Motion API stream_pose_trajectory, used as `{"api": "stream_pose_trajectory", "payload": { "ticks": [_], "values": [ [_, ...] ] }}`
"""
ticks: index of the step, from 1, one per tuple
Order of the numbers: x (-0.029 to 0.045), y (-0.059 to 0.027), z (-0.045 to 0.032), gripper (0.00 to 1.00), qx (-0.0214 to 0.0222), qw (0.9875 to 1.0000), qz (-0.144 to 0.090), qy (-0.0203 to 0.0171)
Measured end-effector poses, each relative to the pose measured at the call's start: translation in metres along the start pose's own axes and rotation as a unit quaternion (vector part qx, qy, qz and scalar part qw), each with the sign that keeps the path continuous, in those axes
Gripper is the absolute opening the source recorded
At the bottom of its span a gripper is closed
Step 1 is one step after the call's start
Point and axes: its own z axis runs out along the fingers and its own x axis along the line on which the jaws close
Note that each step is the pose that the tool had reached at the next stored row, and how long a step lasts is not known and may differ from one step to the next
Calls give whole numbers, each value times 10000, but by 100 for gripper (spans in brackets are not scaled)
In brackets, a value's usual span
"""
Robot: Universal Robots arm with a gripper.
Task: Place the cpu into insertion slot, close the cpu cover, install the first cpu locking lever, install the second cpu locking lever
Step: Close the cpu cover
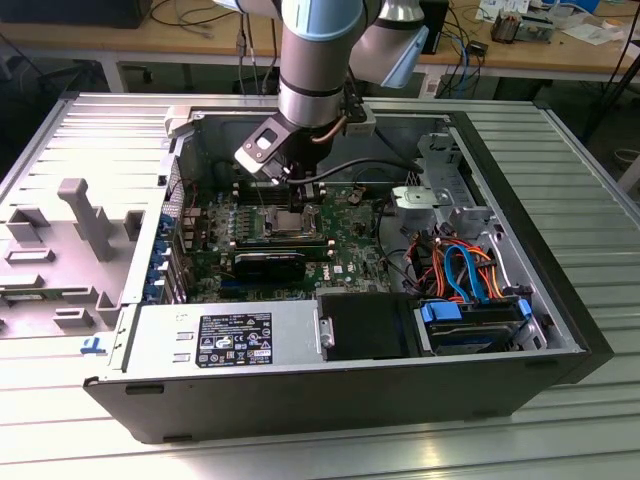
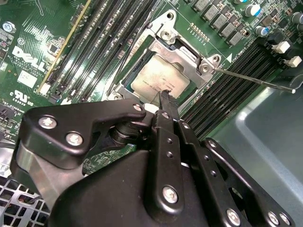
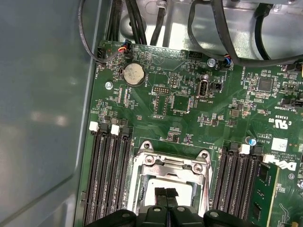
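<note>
The arm's hand (image 2: pixel 165 97), fingers shut together and gripping nothing, held its tips at the silver top of the cpu (image 2: pixel 154 78). The chip sat in the insertion slot (image 1: pixel 300 225), just above the exterior view's centre, framed by the cpu cover (image 2: pixel 187 52). A thin locking lever (image 2: pixel 251 80) stuck out over black memory slots (image 2: pixel 222 101) on the green board (image 3: pixel 189 118), inside an open computer case (image 1: pixel 300 390) on a ribbed metal worktop (image 1: pixel 570 170).

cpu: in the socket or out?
In. In the second wrist view the cpu lies flat inside the metal rim of the insertion slot, with the gripper at its top face.
</note>
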Motion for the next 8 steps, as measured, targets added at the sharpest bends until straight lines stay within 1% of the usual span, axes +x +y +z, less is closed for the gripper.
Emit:
{"api": "stream_pose_trajectory", "payload": {
  "ticks": [8],
  "values": [
    [-2, 1, 19, 11, 0, 10000, 0, 0]
  ]
}}
